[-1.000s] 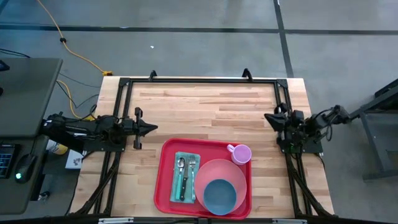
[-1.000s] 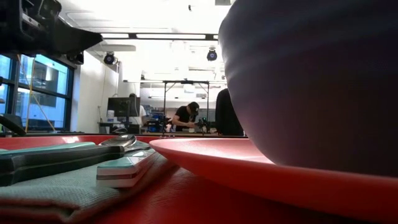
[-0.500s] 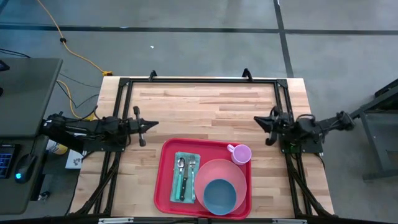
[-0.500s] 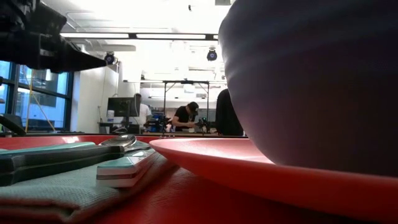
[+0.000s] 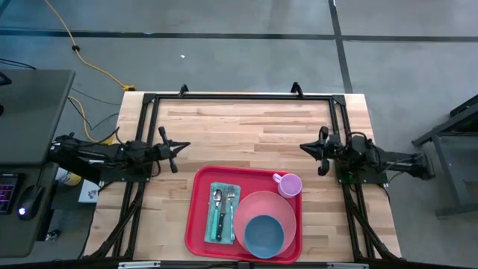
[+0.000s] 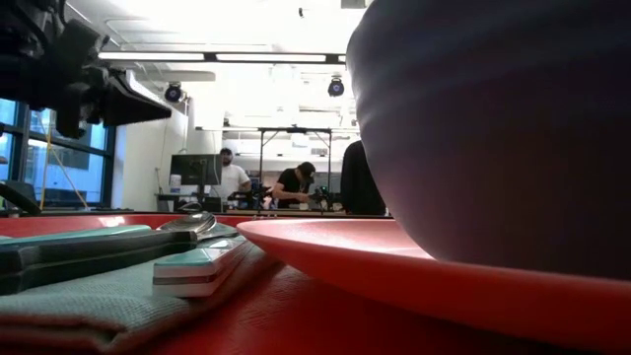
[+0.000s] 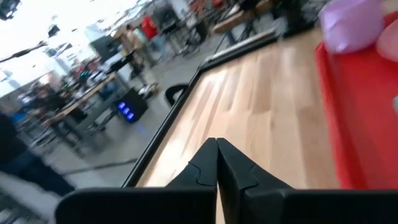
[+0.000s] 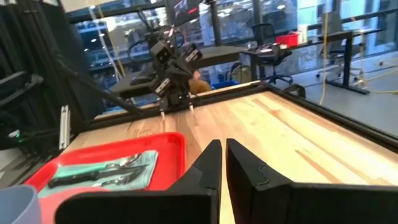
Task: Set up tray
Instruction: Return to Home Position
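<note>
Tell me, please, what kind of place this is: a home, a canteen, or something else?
Most likely a robotics lab or workshop. A framed wooden table stands on a bare grey floor with a loose yellow cable, and people work at benches near a monitor behind.

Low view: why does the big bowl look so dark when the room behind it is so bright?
Low view: the ceiling lights glare behind the bowl, so its near side is in shadow. High view: under even light it shows blue.
</note>
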